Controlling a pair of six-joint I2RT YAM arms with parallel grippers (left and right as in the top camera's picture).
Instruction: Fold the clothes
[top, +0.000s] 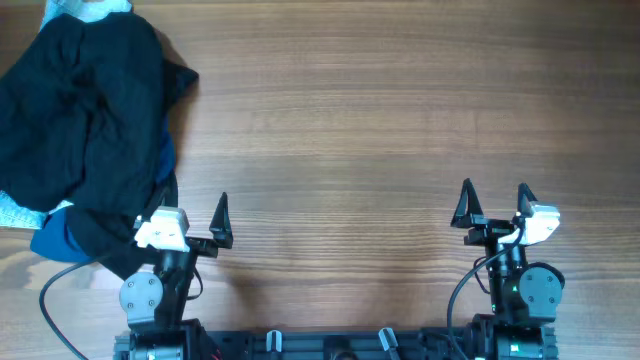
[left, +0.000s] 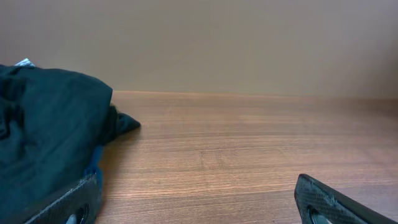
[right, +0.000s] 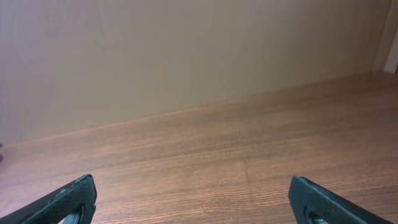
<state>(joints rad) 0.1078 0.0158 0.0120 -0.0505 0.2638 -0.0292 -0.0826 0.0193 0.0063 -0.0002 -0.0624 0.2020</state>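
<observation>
A heap of clothes (top: 85, 120) lies at the far left of the table, a black garment on top with blue (top: 55, 240) and light blue (top: 85, 8) pieces showing beneath. It also shows at the left of the left wrist view (left: 50, 143). My left gripper (top: 190, 215) is open and empty near the front edge, its left finger in the air above the heap's near edge. My right gripper (top: 493, 205) is open and empty at the front right, over bare wood. Both sets of fingertips show in the wrist views, the left (left: 196, 205) and the right (right: 193, 202).
The wooden table (top: 380, 120) stretches from the heap to the right edge. A plain wall stands behind the table's far edge in both wrist views. The arm bases and cables sit along the front edge.
</observation>
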